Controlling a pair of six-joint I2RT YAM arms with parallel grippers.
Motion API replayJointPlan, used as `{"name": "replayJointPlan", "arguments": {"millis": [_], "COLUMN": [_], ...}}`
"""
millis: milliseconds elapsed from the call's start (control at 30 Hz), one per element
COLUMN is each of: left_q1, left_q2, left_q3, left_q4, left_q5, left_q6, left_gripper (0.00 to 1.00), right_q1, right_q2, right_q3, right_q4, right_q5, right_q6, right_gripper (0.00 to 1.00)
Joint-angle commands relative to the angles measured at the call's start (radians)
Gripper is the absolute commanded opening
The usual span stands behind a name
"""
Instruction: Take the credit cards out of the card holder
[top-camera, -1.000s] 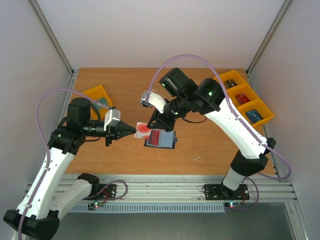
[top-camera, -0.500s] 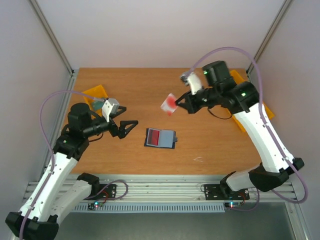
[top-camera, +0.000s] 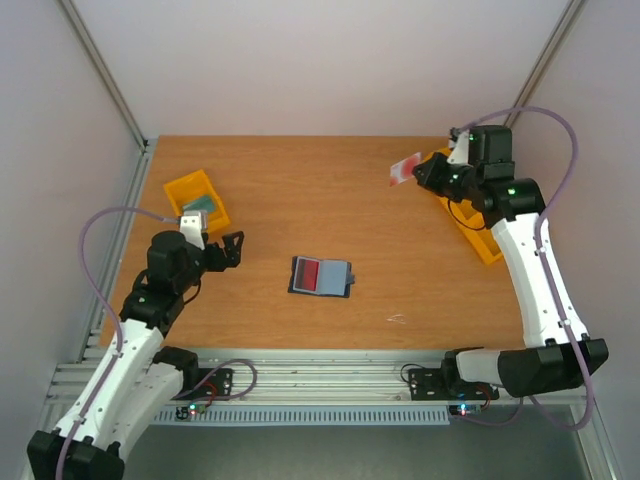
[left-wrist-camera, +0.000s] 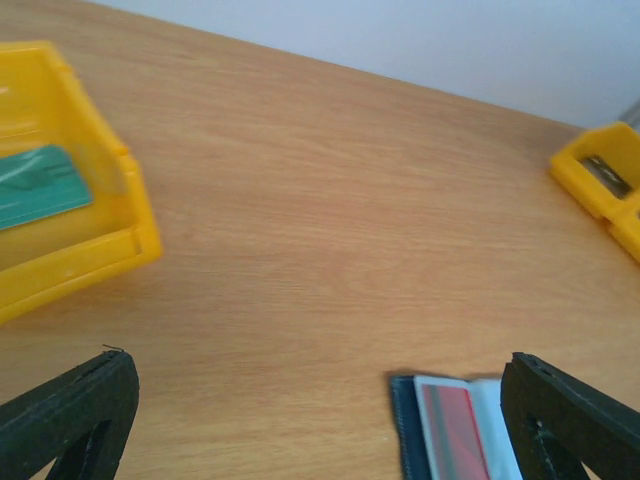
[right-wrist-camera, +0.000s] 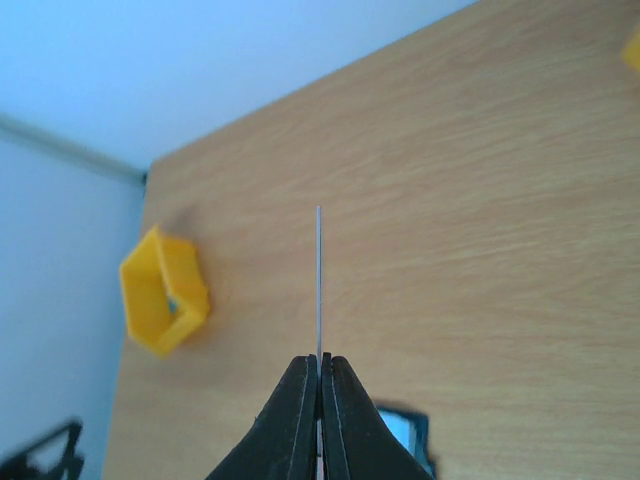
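Note:
The dark navy card holder (top-camera: 321, 276) lies open on the table's middle, with a red card (top-camera: 309, 274) showing in its pale sleeve. My right gripper (top-camera: 422, 173) is shut on a whitish credit card with a red patch (top-camera: 405, 168), held in the air at the far right by the yellow bins. In the right wrist view that card (right-wrist-camera: 318, 280) shows edge-on between the closed fingers (right-wrist-camera: 300, 400). My left gripper (top-camera: 232, 250) stands open and empty, left of the card holder (left-wrist-camera: 450, 425).
A yellow bin (top-camera: 198, 198) at the far left holds a green card (left-wrist-camera: 35, 185). A row of yellow bins (top-camera: 478, 240) runs along the right edge, partly hidden by the right arm. Bare wood surrounds the card holder.
The right gripper has carried the whitish-red card from above the card holder to the far right. The left gripper opened and drew back to the left.

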Motion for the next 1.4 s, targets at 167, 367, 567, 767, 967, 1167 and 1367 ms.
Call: {"name": "replayJointPlan", "arguments": {"millis": [167,367,567,767,967,1167,1367], "left_q1": [0.102,0.172,0.208,0.215,0.215,0.215,0.215], "left_q2": [-0.009,-0.036,-0.065,-0.113,-0.11,-0.098,-0.09], "left_q3": [-0.105,-0.189,-0.253,-0.303,-0.315,-0.319,-0.313], "left_q4": [0.199,0.333,0.429,0.456,0.468,0.47,0.454], "left_q5": [-0.135,-0.106,-0.045,-0.074,-0.078,-0.082,-0.11], "left_q6": [-0.026,0.007,-0.01,-0.003,-0.018,-0.021,-0.002], "left_gripper": [0.99,0.99,0.99,0.99,0.99,0.99,0.99], "right_q1": [-0.099,-0.1,-0.1,-0.1,-0.1,-0.1,-0.1], "right_q2": [0.087,0.119,0.159,0.17,0.174,0.169,0.168], "right_q3": [0.005,0.011,0.022,0.019,0.018,0.016,0.013], "right_q4": [0.165,0.175,0.179,0.167,0.146,0.13,0.161], "right_q5": [0.208,0.336,0.367,0.455,0.468,0.505,0.484], "right_q6": [0.183,0.195,0.196,0.212,0.224,0.211,0.201], "right_gripper": [0.01,0.01,0.01,0.01,0.01,0.01,0.01]}}
